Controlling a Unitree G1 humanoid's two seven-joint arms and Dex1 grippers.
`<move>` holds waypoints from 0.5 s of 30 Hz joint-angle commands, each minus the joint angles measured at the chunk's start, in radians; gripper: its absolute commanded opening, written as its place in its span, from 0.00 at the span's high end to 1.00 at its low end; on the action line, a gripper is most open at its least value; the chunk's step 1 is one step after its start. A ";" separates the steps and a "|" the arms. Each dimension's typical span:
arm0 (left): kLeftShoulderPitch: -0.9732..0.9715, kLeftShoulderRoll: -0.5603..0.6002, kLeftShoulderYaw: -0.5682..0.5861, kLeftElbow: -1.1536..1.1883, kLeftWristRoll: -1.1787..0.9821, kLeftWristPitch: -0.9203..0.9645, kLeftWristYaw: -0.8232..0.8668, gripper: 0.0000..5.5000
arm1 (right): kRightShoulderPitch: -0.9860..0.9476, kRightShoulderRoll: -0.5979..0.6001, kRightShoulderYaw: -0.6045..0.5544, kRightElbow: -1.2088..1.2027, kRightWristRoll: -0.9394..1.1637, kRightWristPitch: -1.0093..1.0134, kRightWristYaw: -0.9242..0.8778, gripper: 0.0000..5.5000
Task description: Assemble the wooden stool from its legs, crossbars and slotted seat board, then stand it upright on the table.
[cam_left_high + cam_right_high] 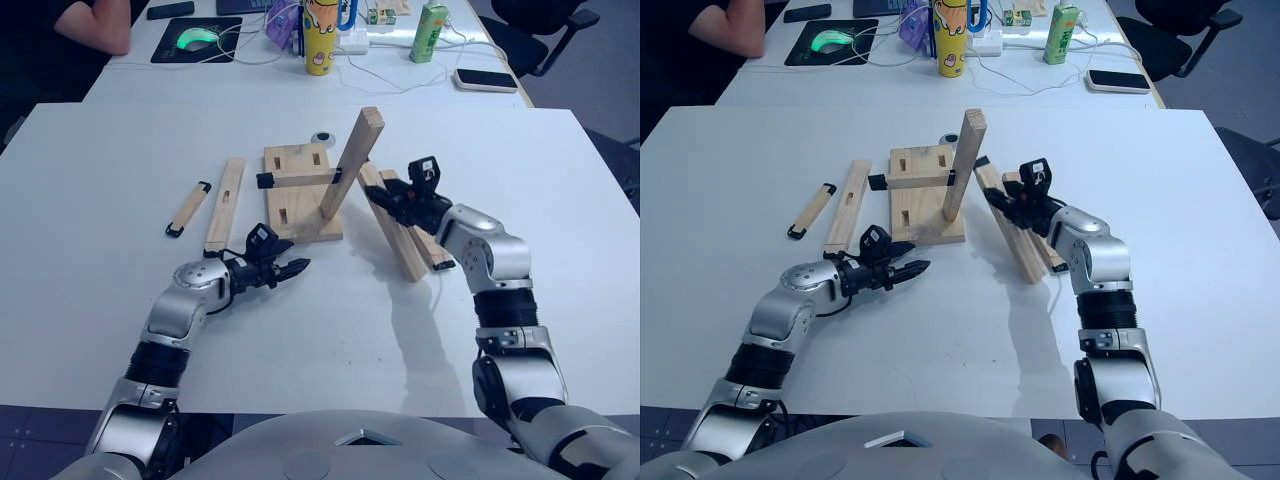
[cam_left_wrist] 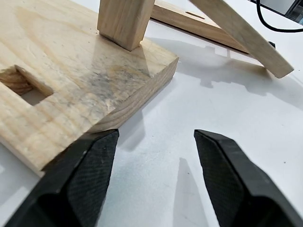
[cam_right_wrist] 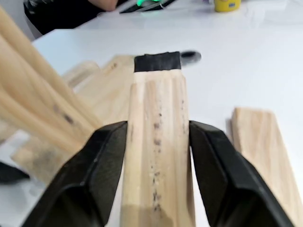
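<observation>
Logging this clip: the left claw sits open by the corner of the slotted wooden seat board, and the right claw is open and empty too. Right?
No. The left claw is open by the corner of the pale slotted wooden seat board, but the right claw is not empty: the right wrist view shows it shut on a pale wooden bar with a black-taped end.

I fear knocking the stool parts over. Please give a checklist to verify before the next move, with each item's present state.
1. Right pincer shut on the black-tipped bar: ok.
2. Left pincer open and empty, beside a corner of the seat board: ok.
3. Seat board lying flat: ok.
4. Standing leg upright: not ok, it leans.
5. Leg fully seated in its slot: cannot tell.
6. Loose leg and short bar lie apart from both arms: not ok, the leg's end is right by the left wrist.
</observation>
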 commanded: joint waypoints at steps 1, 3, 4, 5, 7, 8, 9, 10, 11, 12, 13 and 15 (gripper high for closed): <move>0.008 0.000 -0.002 0.004 0.008 0.001 0.012 0.46 | -0.099 0.030 -0.107 -0.105 0.087 -0.011 -0.051 0.62; 0.008 0.000 0.001 0.001 0.007 0.003 0.015 0.46 | -0.102 0.014 -0.125 -0.152 0.099 -0.013 -0.058 0.62; 0.007 0.002 0.000 -0.001 0.008 0.004 0.015 0.46 | -0.074 0.002 -0.127 -0.178 0.103 -0.007 -0.051 0.62; 0.006 0.004 -0.001 -0.003 0.007 0.005 0.014 0.46 | -0.027 -0.012 -0.118 -0.201 0.104 0.005 -0.036 0.62; 0.011 0.008 -0.004 -0.010 0.007 0.007 0.013 0.46 | 0.108 -0.042 -0.069 -0.228 0.073 -0.012 0.013 0.62; 0.012 0.012 -0.007 -0.011 0.010 0.007 0.011 0.46 | 0.187 -0.052 -0.043 -0.230 0.059 -0.026 0.036 0.62; 0.015 0.015 -0.009 -0.013 0.011 0.007 0.011 0.46 | 0.258 -0.059 -0.018 -0.222 0.039 -0.049 0.053 0.62; 0.016 0.018 -0.009 -0.014 0.012 0.008 0.010 0.46 | 0.313 -0.065 0.007 -0.210 0.020 -0.071 0.063 0.62; 0.016 0.021 -0.011 -0.013 0.013 0.008 0.008 0.46 | 0.359 -0.068 0.034 -0.198 -0.002 -0.098 0.072 0.62; 0.016 0.021 -0.012 -0.014 0.014 0.009 0.009 0.46 | 0.389 -0.074 0.059 -0.174 -0.032 -0.126 0.073 0.62; 0.015 0.021 -0.012 -0.016 0.012 0.012 0.009 0.46 | 0.408 -0.081 0.079 -0.154 -0.061 -0.152 0.075 0.62; 0.012 0.021 -0.016 -0.016 0.013 0.015 0.008 0.46 | 0.426 -0.087 0.099 -0.133 -0.092 -0.181 0.075 0.62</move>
